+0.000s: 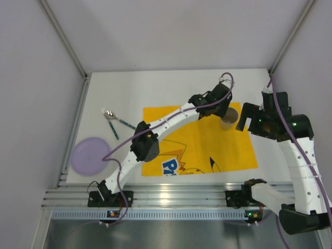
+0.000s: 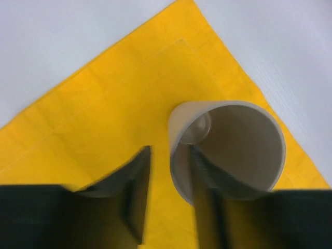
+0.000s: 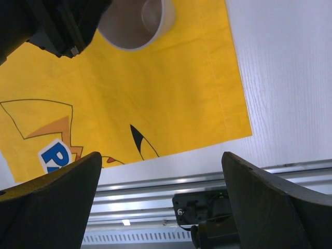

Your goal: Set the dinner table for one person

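Entry: dinner table (image 1: 155, 88), white, with a ribbed rail along the near edge, spanning the work area beneath both arms. On it lies a yellow mat (image 1: 202, 140) with a cartoon print, set centrally to mark the single place. Cup (image 2: 244, 150): beige, standing on the mat's far right corner, a fitting drink position up and to the right of where a plate would go. Only its own base shows inside, so it is judged empty. Left gripper (image 2: 168, 155): straddles the cup's wall, one finger inside and one outside, jaws narrowly parted. A sliver of yellow shows between the outer finger and the wall, so it is not clamped, and whether it is letting go or about to pinch cannot be told. Right gripper (image 3: 161, 161): fingers spread wide with nothing between them, held beside the mat's right edge, apart from the other arm. Plate (image 1: 87, 155): purple, empty, at the table's near left, off the mat, judged not yet placed. Two green-handled utensils (image 1: 108, 113): heads touching, on bare table left of the mat, likewise unplaced.
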### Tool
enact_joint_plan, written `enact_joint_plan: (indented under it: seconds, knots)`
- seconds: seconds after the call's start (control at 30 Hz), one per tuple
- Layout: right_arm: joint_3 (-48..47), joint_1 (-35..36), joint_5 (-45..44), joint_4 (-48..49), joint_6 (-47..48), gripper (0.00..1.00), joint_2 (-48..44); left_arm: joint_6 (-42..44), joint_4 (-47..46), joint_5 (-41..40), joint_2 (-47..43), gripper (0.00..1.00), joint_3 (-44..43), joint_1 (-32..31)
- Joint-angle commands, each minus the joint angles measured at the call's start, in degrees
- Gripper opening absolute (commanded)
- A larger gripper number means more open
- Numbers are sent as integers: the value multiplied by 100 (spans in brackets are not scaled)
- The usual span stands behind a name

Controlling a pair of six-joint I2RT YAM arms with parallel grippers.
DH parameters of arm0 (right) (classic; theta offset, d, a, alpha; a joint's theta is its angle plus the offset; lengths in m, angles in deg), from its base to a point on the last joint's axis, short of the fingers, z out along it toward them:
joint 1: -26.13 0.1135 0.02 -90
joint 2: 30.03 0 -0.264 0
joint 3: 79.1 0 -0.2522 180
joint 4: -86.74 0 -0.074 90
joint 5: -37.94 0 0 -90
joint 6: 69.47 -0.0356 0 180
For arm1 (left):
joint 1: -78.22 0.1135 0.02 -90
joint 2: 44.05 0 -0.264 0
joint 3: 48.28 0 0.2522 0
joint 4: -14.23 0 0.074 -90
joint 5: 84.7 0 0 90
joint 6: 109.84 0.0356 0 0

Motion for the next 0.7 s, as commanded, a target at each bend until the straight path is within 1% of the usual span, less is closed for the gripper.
enact_joint_plan:
  seconds: [0.0, 0.03, 0.1, 0.17, 0.23, 0.3, 0.33, 0.37, 0.43, 0.47, 0.5, 0.53, 0.57, 0.6, 0.63, 0.67]
  knots:
    - [-44, 93, -113, -4, 88, 100, 49, 275, -348, 19, 47, 49, -251, 34]
    - [-9, 102, -96, 4, 88, 100, 58, 285, -357, 37, 55, 57, -242, 25]
    - [26, 102, -87, 40, 88, 100, 66, 267, -348, -41, 21, 66, -242, 25]
    - [53, 102, -61, 66, 88, 100, 67, 293, -374, -94, -32, 72, -242, 25]
    - [61, 102, -69, 84, 80, 100, 58, 293, -400, -173, -172, 84, -242, 25]
    - [70, 111, -69, 92, 79, 100, 49, 293, -427, -244, -303, 89, -242, 25]
    - [79, 102, -69, 92, 79, 100, 32, 293, -462, -296, -400, 94, -242, 25]
    - [97, 102, -61, 101, 71, 100, 23, 328, -462, -401, -497, 98, -216, 34]
    - [123, 111, 35, 145, 79, 100, -21, 425, -445, -595, -883, 99, -111, 42]
    - [132, 102, 62, 171, 71, 100, -39, 504, -427, -691, -1041, 99, 133, 69]
    - [141, 102, 106, 180, 79, 100, -65, 522, -427, -971, -1487, 99, 327, 86]
    - [132, 111, 141, 198, 71, 100, -74, 496, -462, -1130, -1700, 99, 825, 147]
    - [132, 102, 150, 215, 71, 100, -83, 443, -453, -1314, -1972, 99, 1100, 209]
    - [132, 102, 159, 224, 71, 100, -126, 365, -436, -1508, -2427, 99, 1381, 296]
    - [123, 102, 151, 233, 79, 100, -127, 94, -357, -1545, -2684, 99, 1915, 541]
    - [114, 102, 150, 233, 97, 100, -162, -74, -139, -1545, -2895, 99, 2181, 700]
